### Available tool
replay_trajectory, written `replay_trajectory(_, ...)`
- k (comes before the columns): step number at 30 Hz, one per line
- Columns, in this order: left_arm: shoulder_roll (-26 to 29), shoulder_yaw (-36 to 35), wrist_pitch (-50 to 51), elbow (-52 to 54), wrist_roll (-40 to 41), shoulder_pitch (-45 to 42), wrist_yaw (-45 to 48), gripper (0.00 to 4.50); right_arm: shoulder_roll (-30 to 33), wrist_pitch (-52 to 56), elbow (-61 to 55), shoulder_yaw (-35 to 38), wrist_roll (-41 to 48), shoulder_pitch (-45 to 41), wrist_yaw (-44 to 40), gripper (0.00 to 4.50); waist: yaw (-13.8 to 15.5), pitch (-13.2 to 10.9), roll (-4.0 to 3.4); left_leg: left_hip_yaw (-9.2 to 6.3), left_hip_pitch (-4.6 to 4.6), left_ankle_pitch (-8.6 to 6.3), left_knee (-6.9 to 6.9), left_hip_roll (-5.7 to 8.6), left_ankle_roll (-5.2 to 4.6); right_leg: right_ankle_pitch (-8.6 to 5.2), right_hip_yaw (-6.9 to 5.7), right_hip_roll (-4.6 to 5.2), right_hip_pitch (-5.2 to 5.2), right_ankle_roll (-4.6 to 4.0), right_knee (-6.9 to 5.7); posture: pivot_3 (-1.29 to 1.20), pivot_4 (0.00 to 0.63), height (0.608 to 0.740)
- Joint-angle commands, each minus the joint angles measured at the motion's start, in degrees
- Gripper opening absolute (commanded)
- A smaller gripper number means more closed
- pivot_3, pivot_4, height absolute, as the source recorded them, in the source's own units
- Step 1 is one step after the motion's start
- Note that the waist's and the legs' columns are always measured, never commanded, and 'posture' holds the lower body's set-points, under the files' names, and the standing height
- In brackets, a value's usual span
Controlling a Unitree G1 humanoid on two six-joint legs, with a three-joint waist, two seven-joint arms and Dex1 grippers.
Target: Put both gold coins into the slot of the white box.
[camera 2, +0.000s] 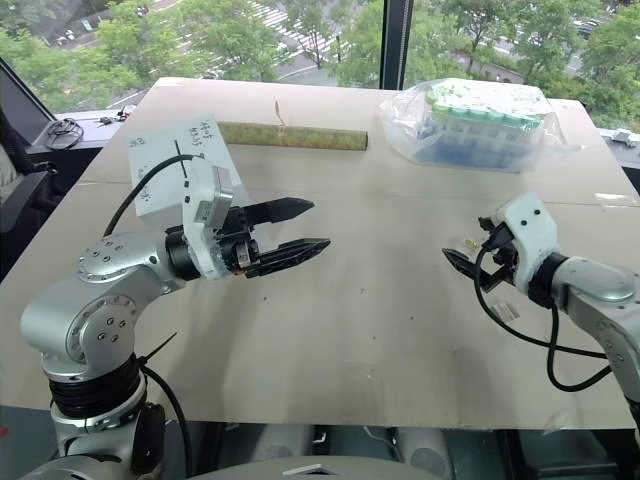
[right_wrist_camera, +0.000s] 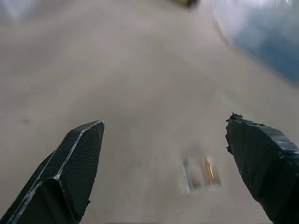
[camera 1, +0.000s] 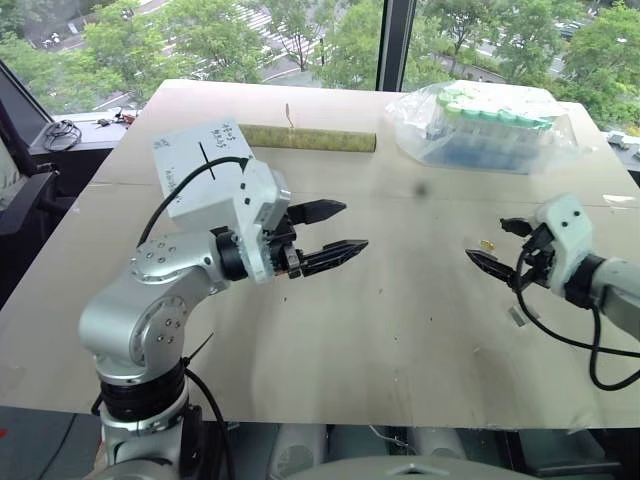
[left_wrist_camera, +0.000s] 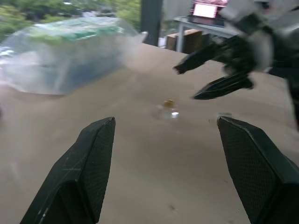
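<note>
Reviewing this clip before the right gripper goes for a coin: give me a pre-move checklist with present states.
1. Right gripper open and empty: ok.
2. Gold coin on the table below its fingers: ok.
3. Second coin located: cannot tell.
4. Left gripper open, holding nothing: ok.
5. Slot on the white box unobstructed: not ok, the left arm partly covers the box.
6. Plastic scrap beside the coin clear of the pinch: cannot tell.

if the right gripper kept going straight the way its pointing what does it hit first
Probably bare tabletop beyond the gold coin: the open right gripper points mostly forward, with the coin lying below its line. Depth is unclear, so the exact spot is uncertain.
</note>
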State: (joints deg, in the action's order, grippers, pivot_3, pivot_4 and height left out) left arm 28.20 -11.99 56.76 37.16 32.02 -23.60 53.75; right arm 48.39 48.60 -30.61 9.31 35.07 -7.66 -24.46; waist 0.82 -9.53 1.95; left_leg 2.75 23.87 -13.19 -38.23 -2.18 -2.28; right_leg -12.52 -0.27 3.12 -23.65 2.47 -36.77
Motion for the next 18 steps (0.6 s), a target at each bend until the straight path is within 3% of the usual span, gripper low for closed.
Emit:
replay_trajectory(1, 2.2, 1.8, -5.8, -0.8, 0.6, 1.6, 0.9, 3.52, -0.9, -1.9, -0.4, 0.6, -2.8, 0.2, 0.5, 4.50, 0.0, 0.0, -0.01, 0.04, 0.00, 0.00, 0.00, 0.01, -0.01, 0.00, 0.04, 0.00, 0.00, 0.00, 0.00, 0.00, 0.150, 0.740)
replay_trajectory(9, 7.1, 3.0, -9.4, -1.3, 4.0, 5.0, 3.3, 3.52, -3.7, -0.1, 5.8, -0.9, -5.8, -1.7, 0.4, 4.50, -0.1, 0.0, -0.01, 0.03, 0.03, -0.02, 0.07, -0.02, -0.02, -0.01, 0.04, -0.11, -0.03, 0.02, 0.02, 0.00, 0.150, 0.740)
replay_trajectory(14, 8.4, 2.4, -10.1, -1.4, 7.5, 4.7, 3.0, 3.55, -4.2, -1.4, 10.4, -2.4, -8.8, -3.7, -0.5, 2.79, -0.1, 0.0, -0.02, 0.04, 0.01, -0.02, 0.06, -0.03, -0.02, -0.01, 0.05, -0.11, -0.03, 0.01, 0.02, 0.00, 0.150, 0.740)
replay_trajectory(18, 9.4, 2.9, -10.9, -1.6, 8.8, 5.0, 2.3, 3.55, -4.8, -2.5, 13.5, -3.5, -10.5, -5.4, -1.8, 2.79, -0.1, 0.0, -0.03, 0.03, 0.02, -0.02, 0.07, -0.02, -0.02, -0.01, 0.05, -0.13, -0.03, 0.01, 0.02, 0.00, 0.150, 0.740)
